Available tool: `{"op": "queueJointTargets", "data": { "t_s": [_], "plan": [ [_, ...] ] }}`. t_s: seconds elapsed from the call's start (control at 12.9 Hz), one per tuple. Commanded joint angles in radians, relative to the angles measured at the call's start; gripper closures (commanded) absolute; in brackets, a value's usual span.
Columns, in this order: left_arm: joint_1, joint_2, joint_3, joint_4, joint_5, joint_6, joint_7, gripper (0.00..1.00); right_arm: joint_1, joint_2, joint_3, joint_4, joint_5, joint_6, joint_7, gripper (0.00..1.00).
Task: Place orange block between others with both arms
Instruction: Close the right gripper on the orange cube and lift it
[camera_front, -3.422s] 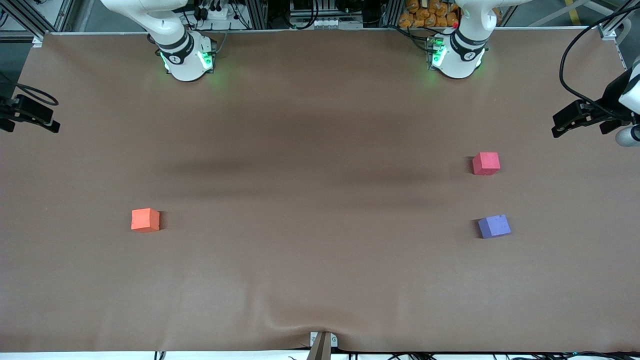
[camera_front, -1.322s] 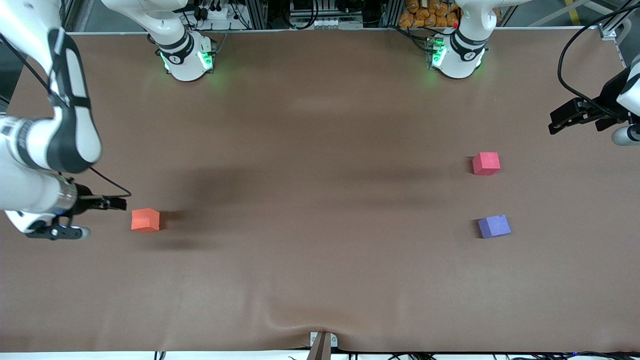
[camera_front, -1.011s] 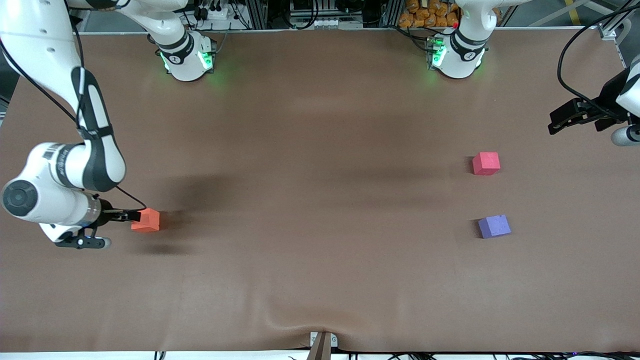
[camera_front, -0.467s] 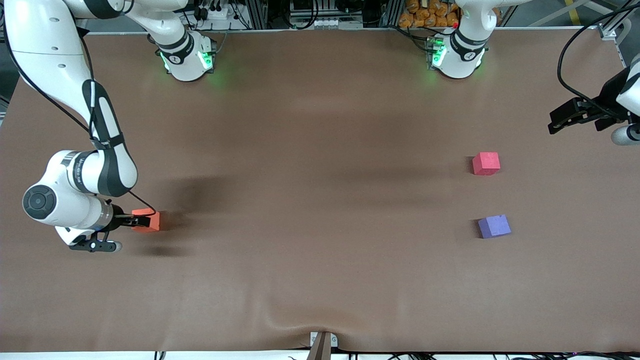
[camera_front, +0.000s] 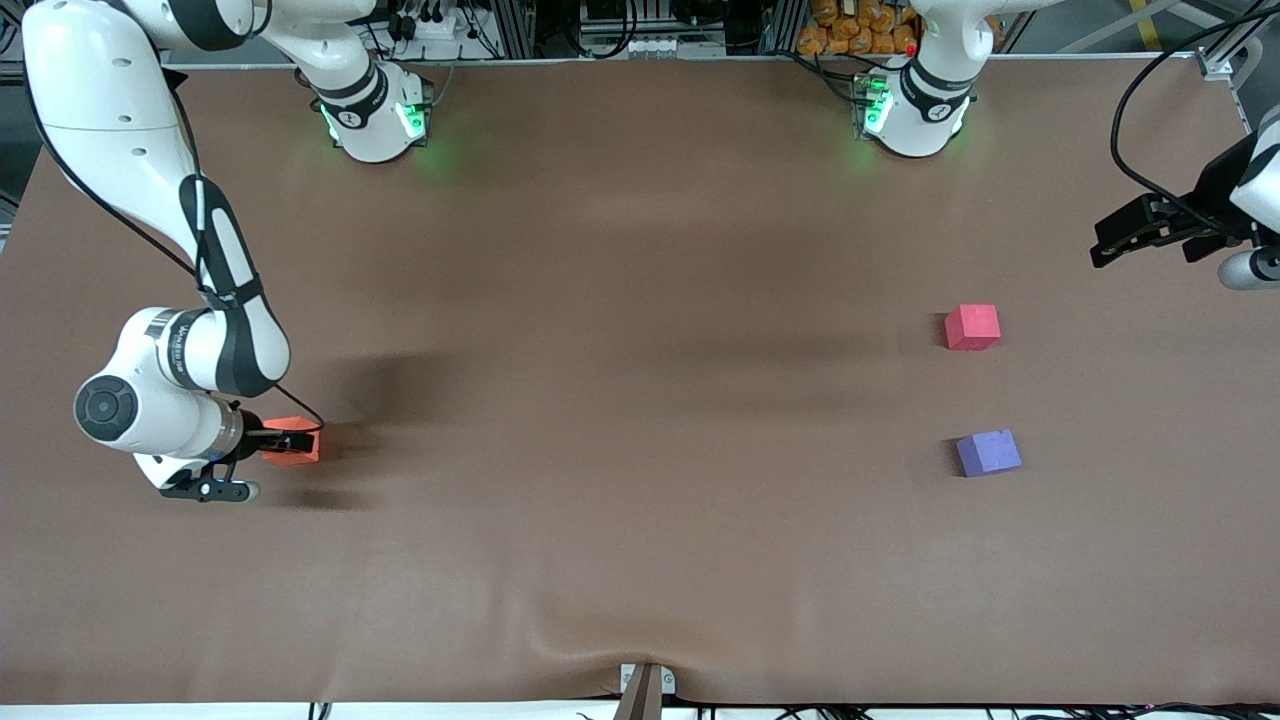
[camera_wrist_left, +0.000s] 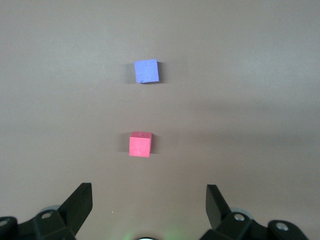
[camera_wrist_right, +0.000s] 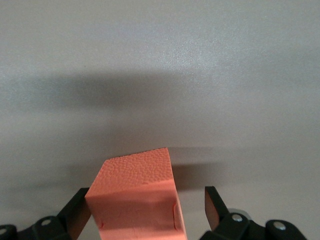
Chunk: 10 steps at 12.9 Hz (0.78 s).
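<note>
We see a brown table (camera_front: 640, 300) with three foam cubes resting on it. The orange block (camera_front: 297, 452) sits toward the right arm's end. Toward the left arm's end lie the pinkish-red cube (camera_front: 972, 327) and, nearer to the front camera, the purple-blue cube (camera_front: 988, 453), standing apart with bare table between them

Your right arm (camera_front: 150, 190) reaches from its base down along its end of the table, elbow bent, wrist low. Your right gripper (camera_front: 290, 440) points down with its jaws spread wide and one finger (camera_wrist_right: 77, 212) showing on each side. Your left arm waits at its table end, left gripper (camera_front: 1110, 245) raised, jaws also wide apart.
</note>
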<state>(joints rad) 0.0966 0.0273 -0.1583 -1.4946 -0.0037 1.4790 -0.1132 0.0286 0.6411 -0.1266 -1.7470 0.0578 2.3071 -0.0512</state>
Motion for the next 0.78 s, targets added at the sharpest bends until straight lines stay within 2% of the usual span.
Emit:
{"op": "queueJointTargets", "data": {
  "t_s": [0.0,0.08,0.16,0.23,0.39,0.7],
  "plan": [
    [0.011,-0.027,-0.001,-0.007,-0.021,-0.005,0.018,0.00,-0.004,-0.006,0.007,-0.057,0.014,0.101,-0.007,0.46],
    [0.011,-0.026,-0.001,-0.007,-0.021,-0.005,0.018,0.00,-0.006,-0.008,0.007,-0.060,0.014,0.109,-0.007,0.77],
    [0.011,-0.026,-0.001,-0.007,-0.021,-0.005,0.018,0.00,-0.006,-0.014,0.009,-0.060,0.014,0.106,-0.006,0.91],
    [0.011,-0.027,-0.001,-0.007,-0.022,-0.005,0.018,0.00,-0.006,-0.026,0.009,-0.060,0.014,0.098,-0.007,0.98],
    [0.011,-0.029,0.000,-0.007,-0.038,-0.005,0.014,0.00,0.002,-0.073,0.009,-0.055,0.014,0.045,-0.006,0.98],
    [0.018,-0.024,0.005,-0.009,-0.075,0.004,0.010,0.00,0.043,-0.165,0.018,0.007,0.014,-0.178,0.002,1.00]
  ]
}}
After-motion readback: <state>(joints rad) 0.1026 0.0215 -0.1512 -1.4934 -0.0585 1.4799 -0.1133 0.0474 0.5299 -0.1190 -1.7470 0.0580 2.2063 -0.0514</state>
